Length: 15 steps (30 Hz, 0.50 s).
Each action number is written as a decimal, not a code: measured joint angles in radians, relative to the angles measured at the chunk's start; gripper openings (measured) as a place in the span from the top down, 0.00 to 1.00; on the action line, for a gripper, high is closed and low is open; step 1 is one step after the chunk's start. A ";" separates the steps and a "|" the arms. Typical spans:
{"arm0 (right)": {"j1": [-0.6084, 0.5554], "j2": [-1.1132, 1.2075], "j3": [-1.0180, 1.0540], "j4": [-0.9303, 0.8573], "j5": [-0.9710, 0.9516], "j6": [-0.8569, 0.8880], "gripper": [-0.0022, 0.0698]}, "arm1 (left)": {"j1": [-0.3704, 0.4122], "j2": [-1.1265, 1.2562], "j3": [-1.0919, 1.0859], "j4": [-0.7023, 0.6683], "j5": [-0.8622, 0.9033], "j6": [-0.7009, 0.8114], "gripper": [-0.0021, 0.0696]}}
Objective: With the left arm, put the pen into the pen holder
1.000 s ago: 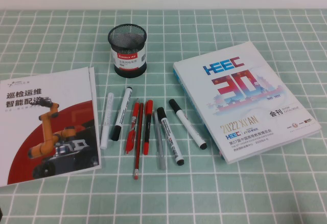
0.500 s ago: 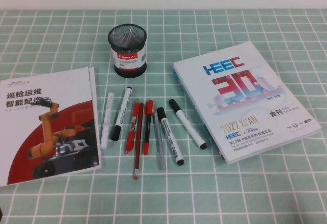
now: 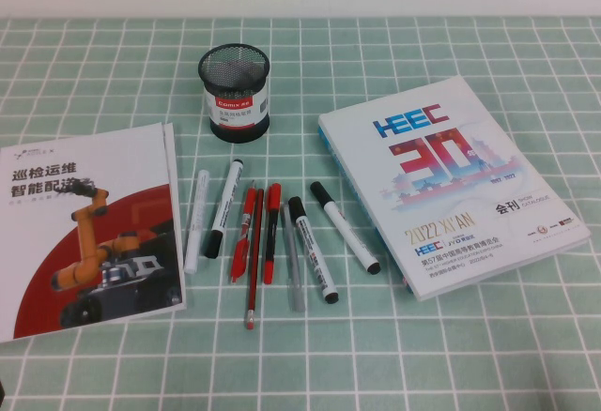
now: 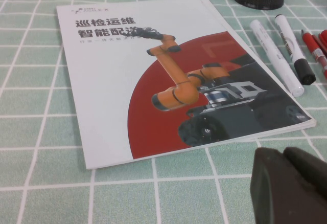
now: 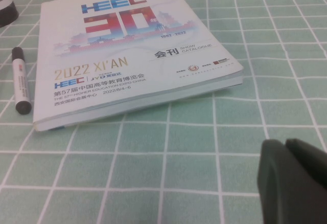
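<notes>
Both hands sit low at the near edge of the table (image 3: 451,355), out of the high view. Left hand (image 4: 291,185) shows only as dark fingers pressed together, holding nothing, just short of the robot brochure (image 4: 163,75). Right hand (image 5: 294,180) looks the same, fingers closed on nothing, parked before the HEEC catalogue (image 5: 133,45).

Beyond the left hand, a row of writing tools lies between the two booklets. The pen (image 3: 195,220), slim and all white, is leftmost, just beside the brochure's edge. Next to it, near enough to nearly touch, lies a white marker with black cap (image 3: 223,208).

Farthest back stands the pen holder (image 3: 235,92), a black mesh cup, upright.

Likely risks: the hand may catch the brochure's edge or pinch the neighbouring marker along with the pen, because the gaps are so tight. A tilted pen could also strike the holder's rim.

Count: one white pen, three black-capped markers, two red pens, one red pencil, one grey pen, two booklets, one holder.
</notes>
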 joint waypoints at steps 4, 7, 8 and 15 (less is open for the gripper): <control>0.000 0.000 0.000 0.000 0.000 0.000 1.00 | 0.000 0.000 0.000 0.000 0.000 0.000 0.97; 0.000 0.000 0.000 0.000 0.000 0.000 1.00 | 0.000 0.000 0.000 0.000 0.000 0.000 0.97; 0.000 0.000 0.000 0.000 0.000 0.000 1.00 | 0.000 0.000 0.000 0.000 0.000 0.000 0.97; 0.000 0.000 0.000 0.000 0.000 0.000 1.00 | 0.000 0.000 0.000 -0.008 -0.010 -0.007 0.97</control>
